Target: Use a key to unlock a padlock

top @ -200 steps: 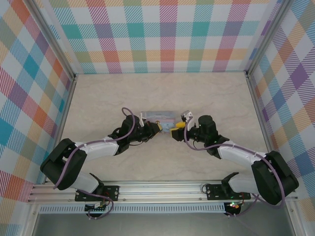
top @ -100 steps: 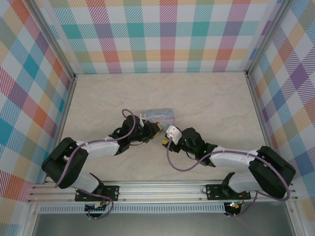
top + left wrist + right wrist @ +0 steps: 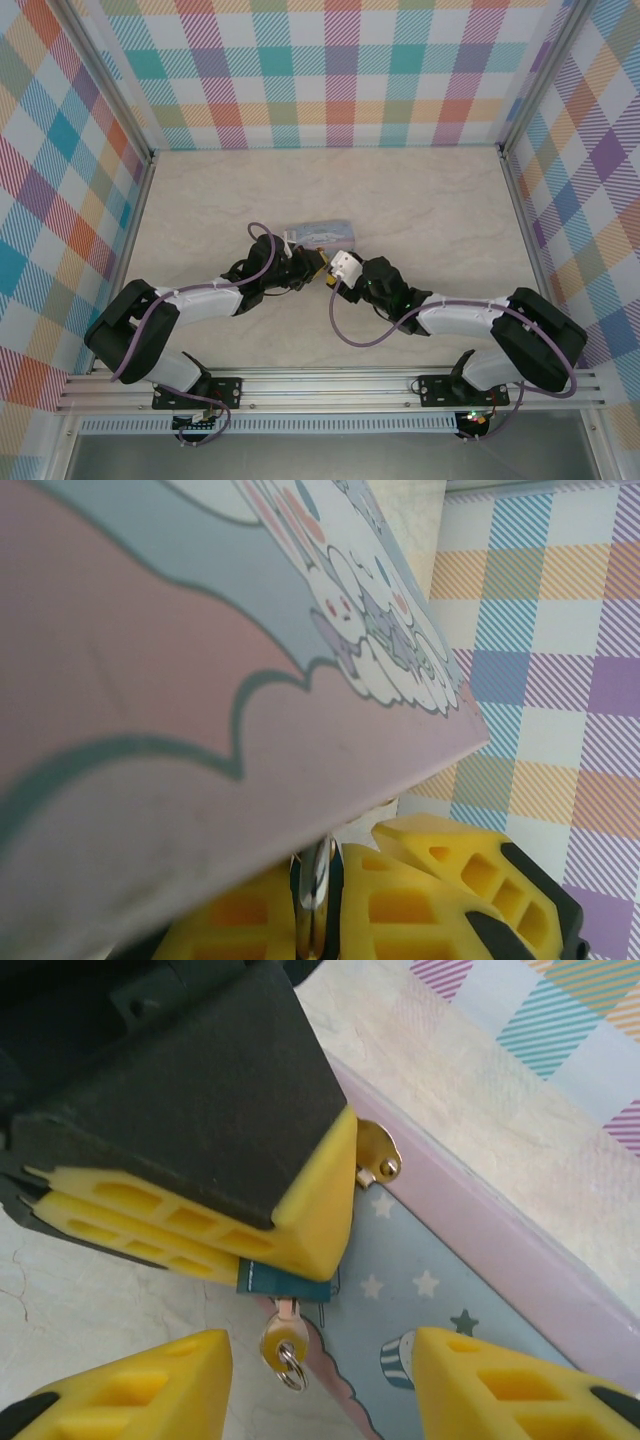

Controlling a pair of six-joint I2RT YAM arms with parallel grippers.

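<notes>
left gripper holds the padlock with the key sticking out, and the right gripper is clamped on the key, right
Not clamped: the right wrist view shows the right gripper open, its fingers either side of the key without touching it. The left gripper does hold the padlock with the key sticking out.

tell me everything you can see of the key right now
The key is a tiny piece of pale shiny metal with a rounded bow and a small wire ring through it. Its blade end disappears into the dark bluish padlock, which the left end effector pinches between yellow pads. The key sticks out over the edge of the tin, in the gap of the open right end effector, which is not touching it.
</notes>
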